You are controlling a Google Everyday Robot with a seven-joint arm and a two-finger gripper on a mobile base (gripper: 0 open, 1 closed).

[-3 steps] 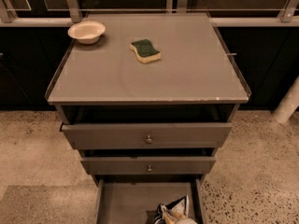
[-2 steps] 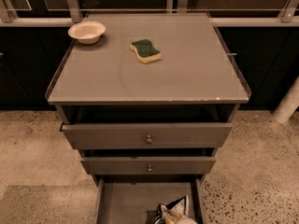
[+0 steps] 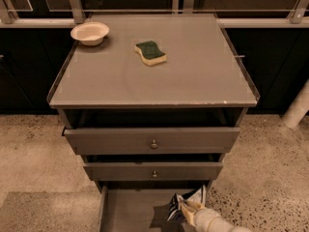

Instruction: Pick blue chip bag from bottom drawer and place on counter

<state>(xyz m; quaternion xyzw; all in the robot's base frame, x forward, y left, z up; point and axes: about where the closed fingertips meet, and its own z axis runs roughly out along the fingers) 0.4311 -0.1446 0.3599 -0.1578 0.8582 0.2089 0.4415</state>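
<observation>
The blue chip bag [image 3: 191, 198] is a dark-blue foil bag with white patches, at the right side of the open bottom drawer [image 3: 128, 210]. My gripper [image 3: 186, 208] reaches in from the bottom right edge of the camera view on a pale arm and is shut on the bag's lower part, holding it upright just above the drawer's grey floor. The counter [image 3: 159, 83] is the flat grey top of the cabinet, above the drawers.
A green-and-yellow sponge [image 3: 150, 52] sits in the middle of the counter and a white bowl [image 3: 90, 33] at the back left. Two wider knobbed drawers [image 3: 153, 140] stand slightly open above the bottom one. A white post [image 3: 297, 108] stands at the right on the speckled floor.
The bag has risen a little and moved slightly right in the drawer. More of my gripper and arm now show at the bottom edge.
</observation>
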